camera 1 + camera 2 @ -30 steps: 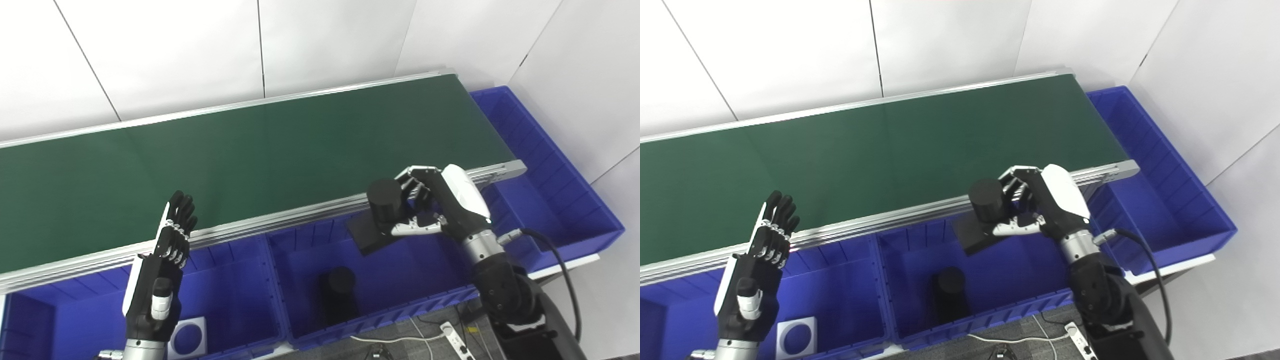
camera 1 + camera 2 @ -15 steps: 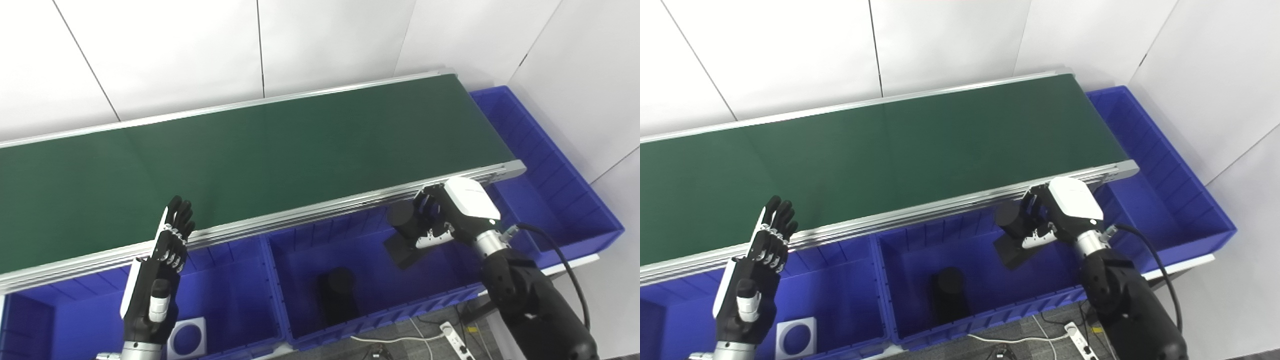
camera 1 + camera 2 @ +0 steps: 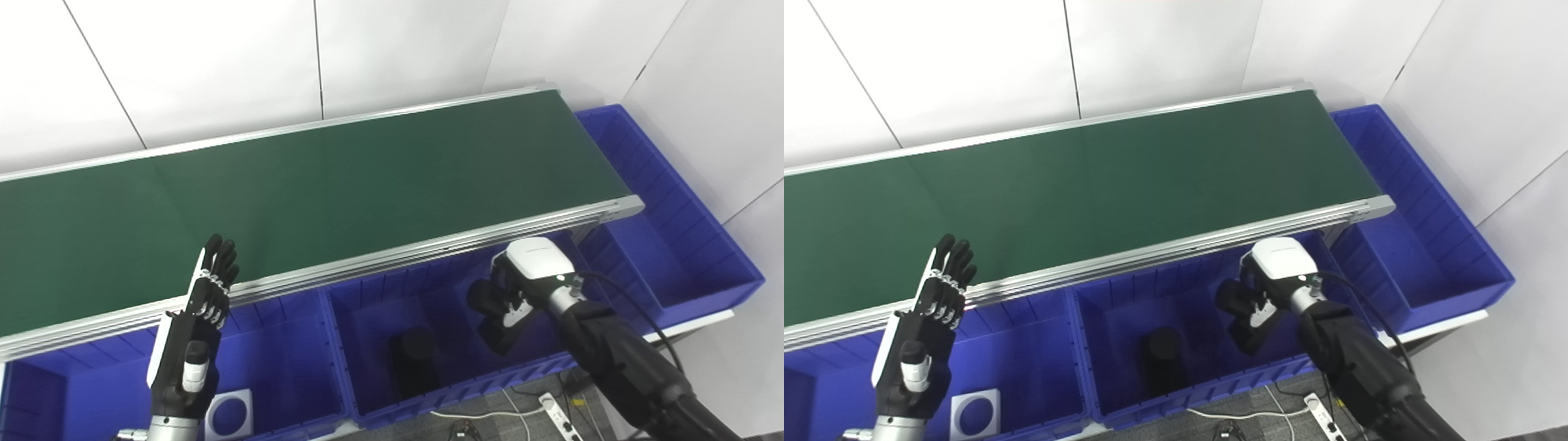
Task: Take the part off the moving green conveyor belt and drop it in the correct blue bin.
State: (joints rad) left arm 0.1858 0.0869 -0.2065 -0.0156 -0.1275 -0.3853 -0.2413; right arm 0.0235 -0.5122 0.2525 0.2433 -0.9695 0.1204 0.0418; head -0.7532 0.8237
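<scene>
My right hand (image 3: 520, 288) is shut on a black part (image 3: 493, 312), a cylinder on a flat square base, held low inside the middle blue bin (image 3: 367, 398) at its right end. A second black part (image 3: 416, 361) of the same shape stands on that bin's floor. The green conveyor belt (image 3: 306, 190) carries nothing. My left hand (image 3: 196, 331) is open, fingers straight up, at the belt's near rail above the left blue bin (image 3: 294, 380).
A white square plate with a round hole (image 3: 229, 413) lies in the left bin. A long blue bin (image 3: 680, 245) sits at the belt's right end. A power strip and cables (image 3: 554, 413) lie on the floor below.
My right hand carried the black part from the belt's near rail down into the middle bin. The left hand stayed almost still.
</scene>
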